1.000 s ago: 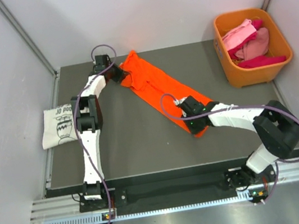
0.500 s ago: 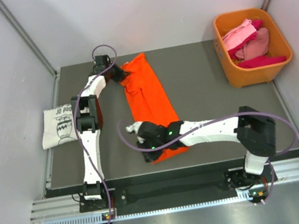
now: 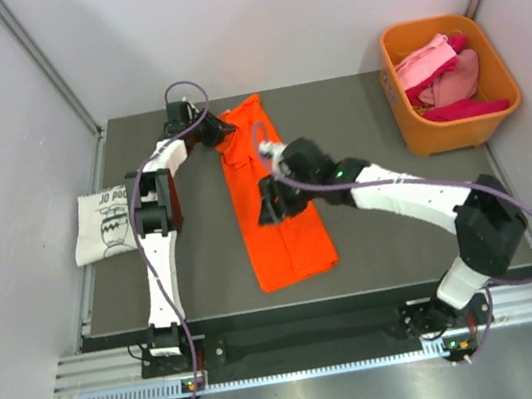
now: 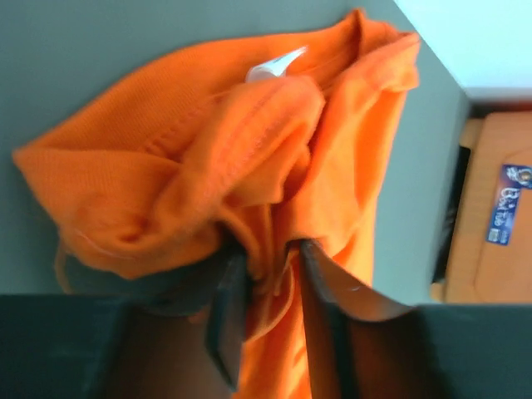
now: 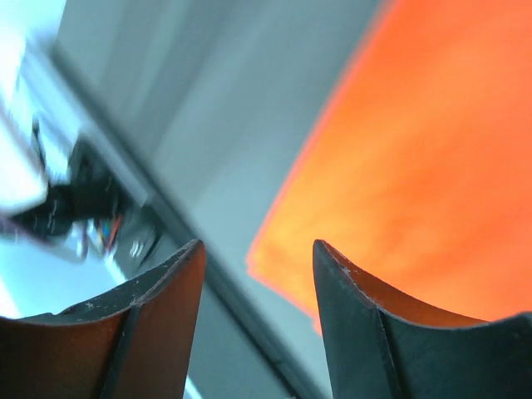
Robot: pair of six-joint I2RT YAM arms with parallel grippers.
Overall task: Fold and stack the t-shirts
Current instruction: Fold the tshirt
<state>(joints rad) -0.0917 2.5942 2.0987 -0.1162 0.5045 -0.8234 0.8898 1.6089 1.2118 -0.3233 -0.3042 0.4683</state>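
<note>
Now the orange t-shirt (image 3: pixel 285 222) has been laid straight mid-frame, ready for folding; left fingers (image 4: pixel 226 320) are opening to let go of it, right fingers (image 5: pixel 162 312) opened.

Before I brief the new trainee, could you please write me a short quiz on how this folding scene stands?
1. True or false: the left claw is opening at the bunched far end of the orange t-shirt.
2. Pick one. The right claw, above that shirt, is: A) open, holding nothing; B) shut on the shirt's hem; C) shut on a sleeve.
3. Fill in the blank: the folded white printed t-shirt lies at the ____ edge of the table.

Key: 1 true; 2 A; 3 left.
</note>
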